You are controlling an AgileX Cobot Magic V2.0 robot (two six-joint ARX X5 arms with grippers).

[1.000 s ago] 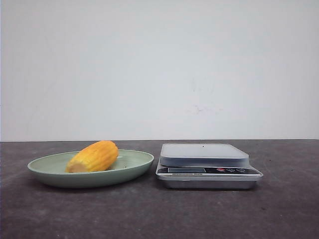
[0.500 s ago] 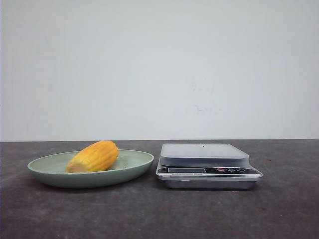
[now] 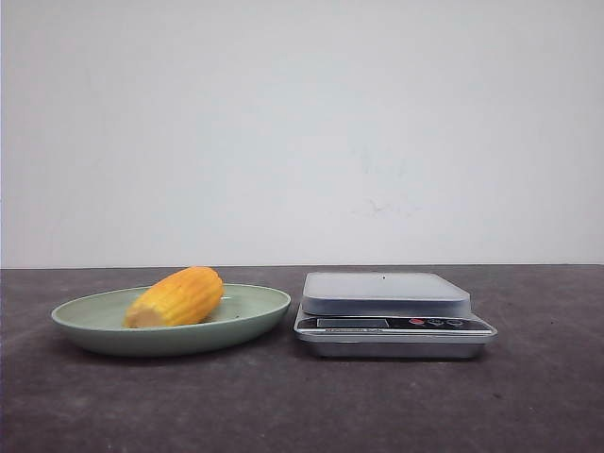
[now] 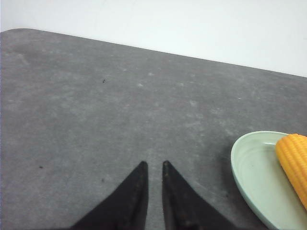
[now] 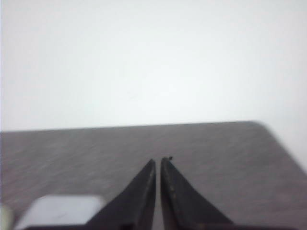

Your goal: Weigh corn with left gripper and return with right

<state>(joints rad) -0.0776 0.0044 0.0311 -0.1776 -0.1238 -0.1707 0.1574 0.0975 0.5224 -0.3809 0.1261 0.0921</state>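
Observation:
The corn (image 3: pixel 177 296), a stubby yellow-orange cob with its pale cut end to the left, lies on a pale green plate (image 3: pixel 257 309) on the left of the table. In the left wrist view the corn (image 4: pixel 293 160) and plate (image 4: pixel 249 168) appear off to one side of my left gripper (image 4: pixel 154 164). That gripper hangs over bare tabletop, its jaws a narrow slit apart and holding nothing. My right gripper (image 5: pixel 158 160) is shut and empty, with a corner of the scale (image 5: pixel 57 209) beside it. Neither gripper shows in the front view.
A silver kitchen scale (image 3: pixel 387 293) with a flat grey platform stands just right of the plate, its display and buttons facing forward. The dark grey table (image 3: pixel 302 406) ends at a white wall behind.

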